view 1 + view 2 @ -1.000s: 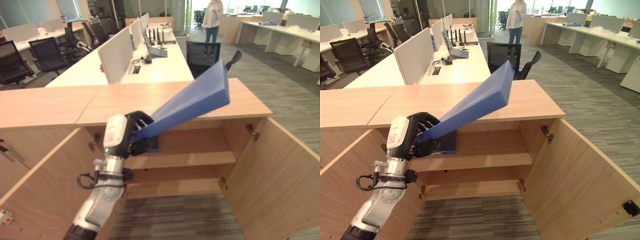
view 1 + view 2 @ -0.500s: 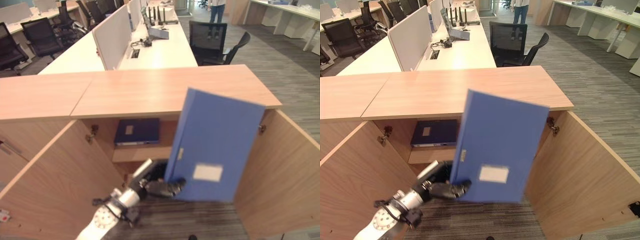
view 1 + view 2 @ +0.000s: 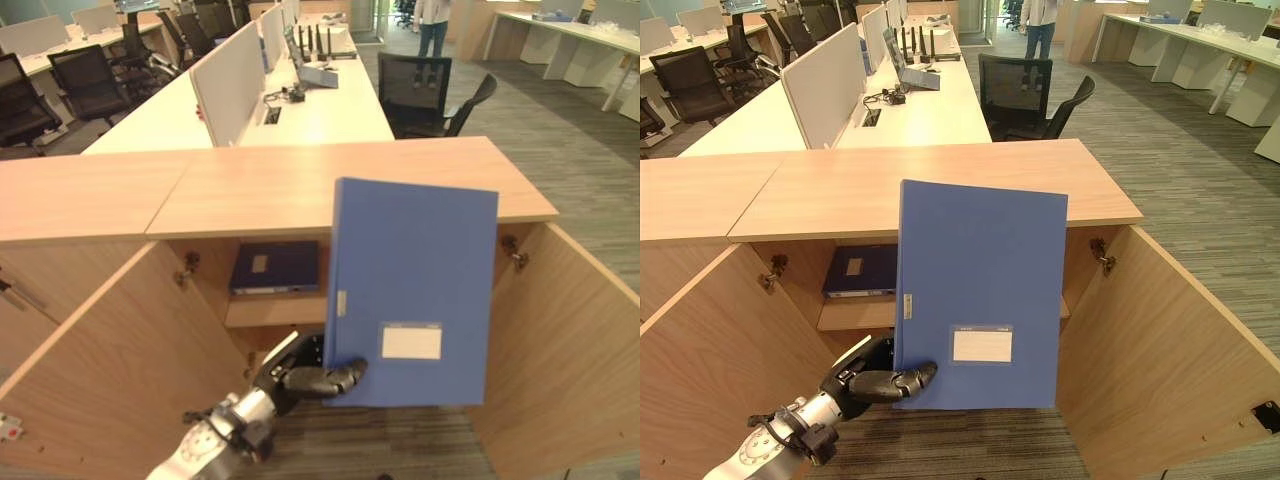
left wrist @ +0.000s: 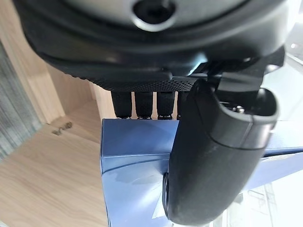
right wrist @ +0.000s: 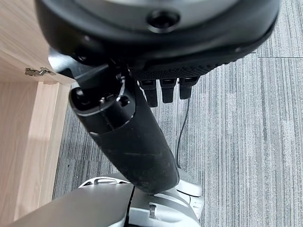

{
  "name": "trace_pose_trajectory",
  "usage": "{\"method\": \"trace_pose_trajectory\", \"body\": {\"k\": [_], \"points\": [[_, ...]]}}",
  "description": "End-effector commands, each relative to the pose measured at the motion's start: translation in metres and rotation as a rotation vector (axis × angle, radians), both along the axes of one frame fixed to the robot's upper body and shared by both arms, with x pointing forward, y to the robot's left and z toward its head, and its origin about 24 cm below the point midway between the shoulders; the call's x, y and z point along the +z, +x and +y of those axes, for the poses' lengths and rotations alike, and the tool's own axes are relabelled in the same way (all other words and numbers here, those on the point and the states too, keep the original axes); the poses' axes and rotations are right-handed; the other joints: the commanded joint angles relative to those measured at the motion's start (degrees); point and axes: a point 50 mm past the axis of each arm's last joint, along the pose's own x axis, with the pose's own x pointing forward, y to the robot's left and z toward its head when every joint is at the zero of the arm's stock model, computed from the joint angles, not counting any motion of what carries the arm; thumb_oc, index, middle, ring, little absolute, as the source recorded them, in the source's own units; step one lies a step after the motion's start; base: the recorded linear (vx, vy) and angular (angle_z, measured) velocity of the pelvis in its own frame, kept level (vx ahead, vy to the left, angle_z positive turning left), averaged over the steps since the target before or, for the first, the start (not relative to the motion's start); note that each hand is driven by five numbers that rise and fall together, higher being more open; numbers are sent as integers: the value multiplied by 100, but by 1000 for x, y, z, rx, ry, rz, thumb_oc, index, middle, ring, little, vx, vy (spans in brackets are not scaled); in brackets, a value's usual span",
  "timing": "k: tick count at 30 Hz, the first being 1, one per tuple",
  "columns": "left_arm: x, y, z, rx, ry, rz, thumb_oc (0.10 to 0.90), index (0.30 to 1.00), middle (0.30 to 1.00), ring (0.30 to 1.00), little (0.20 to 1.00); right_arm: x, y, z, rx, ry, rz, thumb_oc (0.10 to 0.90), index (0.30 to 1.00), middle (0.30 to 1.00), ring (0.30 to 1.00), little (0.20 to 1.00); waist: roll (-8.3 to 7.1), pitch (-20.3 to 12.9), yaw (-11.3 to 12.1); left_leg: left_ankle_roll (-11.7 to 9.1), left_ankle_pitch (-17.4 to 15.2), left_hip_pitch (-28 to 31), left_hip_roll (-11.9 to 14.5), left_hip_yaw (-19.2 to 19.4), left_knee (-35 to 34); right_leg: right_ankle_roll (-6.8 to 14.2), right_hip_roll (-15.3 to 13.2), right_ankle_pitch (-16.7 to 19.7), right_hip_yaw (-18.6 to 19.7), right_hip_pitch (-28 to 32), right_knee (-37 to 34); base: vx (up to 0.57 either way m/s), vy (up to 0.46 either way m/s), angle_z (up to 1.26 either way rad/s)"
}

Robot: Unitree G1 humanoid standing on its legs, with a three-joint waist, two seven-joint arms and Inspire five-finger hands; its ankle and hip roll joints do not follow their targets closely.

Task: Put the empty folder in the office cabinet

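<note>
The office cabinet is seen with both doors swung open. On its upper shelf a dark blue binder is laid flat. The blue folder is held upright in front of the opening, clear of the shelves, pinched at its lower corner by the left hand. The right hand is seen hanging over the carpet, fingers relaxed, with nothing held.
</note>
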Motion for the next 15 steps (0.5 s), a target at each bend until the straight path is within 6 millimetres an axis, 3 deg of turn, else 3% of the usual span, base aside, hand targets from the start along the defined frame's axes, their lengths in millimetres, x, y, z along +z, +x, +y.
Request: {"method": "trace_pose_trajectory", "body": {"k": [1,4,5,7,15], "points": [[48,16,4,-16,63,-323,400,300,300,300,300,2,38,24,11,81,-129,800,900,900,900,900,-272,-191,77,-89,-269,-97,-120,-384,-11,530,-181,-372,50,286,42,0,0,0],[25,11,40,18,376,-293,400,300,300,300,300,13,67,20,91,89,-238,800,900,900,900,900,-269,-194,125,-103,-252,-113,-106,-384,-11,530,-183,-381,55,271,42,0,0,0],[25,11,40,19,377,-293,400,300,300,300,300,13,66,20,92,89,-237,800,900,900,900,900,-269,-198,116,-103,-252,-112,-106,-385,-11,530,-184,-382,55,272,42,0,0,0],[17,10,66,50,600,-296,400,300,300,300,300,28,93,17,178,86,-352,800,900,900,900,900,-273,-201,132,-109,-239,-125,-102,-377,-11,530,-188,-388,40,262,42,0,0,0],[13,15,109,200,953,-323,400,300,300,300,300,65,130,9,319,79,-548,800,900,900,900,900,-292,-203,131,-118,-228,-148,-108,-402,-11,518,-205,-409,5,251,42,-2,0,1]]}}
